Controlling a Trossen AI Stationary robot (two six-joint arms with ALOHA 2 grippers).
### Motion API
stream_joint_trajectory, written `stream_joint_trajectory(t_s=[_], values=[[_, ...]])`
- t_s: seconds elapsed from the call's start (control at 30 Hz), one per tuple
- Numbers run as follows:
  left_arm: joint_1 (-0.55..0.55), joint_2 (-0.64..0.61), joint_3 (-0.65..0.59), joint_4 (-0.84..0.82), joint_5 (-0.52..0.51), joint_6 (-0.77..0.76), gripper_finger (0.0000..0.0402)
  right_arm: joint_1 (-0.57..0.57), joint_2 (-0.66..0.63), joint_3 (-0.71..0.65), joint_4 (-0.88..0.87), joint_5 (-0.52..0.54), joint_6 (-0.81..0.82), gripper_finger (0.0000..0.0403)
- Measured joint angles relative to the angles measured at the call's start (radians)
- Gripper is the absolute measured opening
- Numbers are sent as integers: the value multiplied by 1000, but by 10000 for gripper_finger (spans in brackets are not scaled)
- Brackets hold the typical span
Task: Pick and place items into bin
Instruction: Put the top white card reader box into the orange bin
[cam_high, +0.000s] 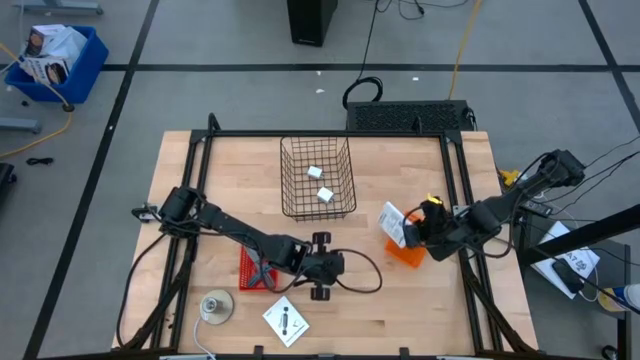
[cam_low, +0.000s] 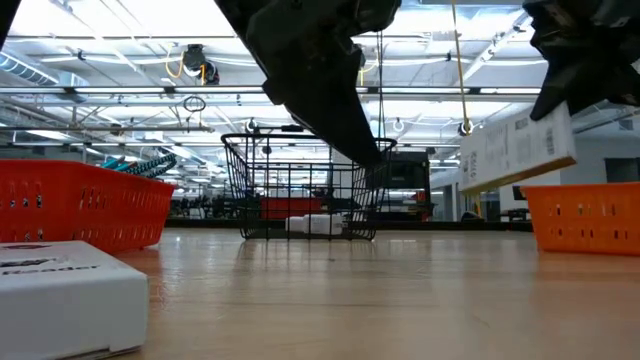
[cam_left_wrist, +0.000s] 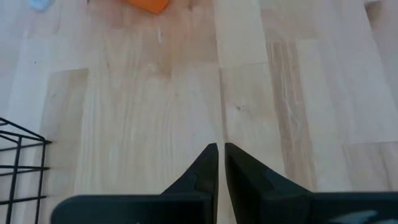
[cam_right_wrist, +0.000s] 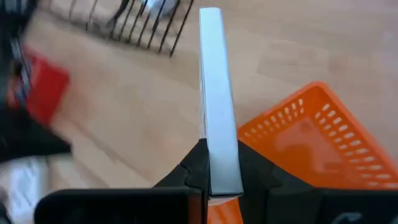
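Observation:
My right gripper (cam_right_wrist: 219, 152) is shut on a flat white box (cam_right_wrist: 214, 93) and holds it in the air over the orange basket (cam_high: 405, 250) at the table's right. My left gripper (cam_left_wrist: 221, 150) is shut and empty above bare wood near the table's middle, beside the red basket (cam_high: 255, 268). The black wire bin (cam_high: 316, 178) stands at the far middle with two white cubes (cam_high: 320, 184) on its floor. A white box with black marks (cam_high: 285, 320) lies flat near the front edge. My right gripper pinches the white box between its two fingers, one on each flat face, near one end (cam_right_wrist: 217, 171). The fingers slant down from the table's right. The box juts out past the fingertips, edge-on to the wrist camera, lifted clear of the orange basket and table (cam_low: 517, 145).
A round grey disc (cam_high: 216, 307) lies at the front left, beside the white box with black marks. The red basket (cam_low: 80, 200) and the orange basket (cam_low: 585, 215) flank the bin. Bare wood (cam_high: 390, 300) lies between my left gripper and the orange basket.

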Motion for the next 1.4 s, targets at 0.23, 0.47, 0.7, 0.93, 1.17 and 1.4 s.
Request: stream_joint_trajectory(t_s=[0.23,0.47,0.7,0.93,1.17,1.4], values=[[1,0,0,34,0,0,35,0,-81,44,-41,-114,-384,39],[0,0,0,46,0,0,35,-1,-168,162,-338,-195,-505,39],[1,0,0,48,0,15,35,-9,-165,163,-440,-328,-687,40],[10,0,0,44,0,31,35,-43,-117,106,-371,-457,-819,39],[37,0,0,44,0,37,35,-137,-23,77,-206,-579,-990,40],[55,0,0,43,29,35,35,-239,40,77,-146,-605,-921,63]])
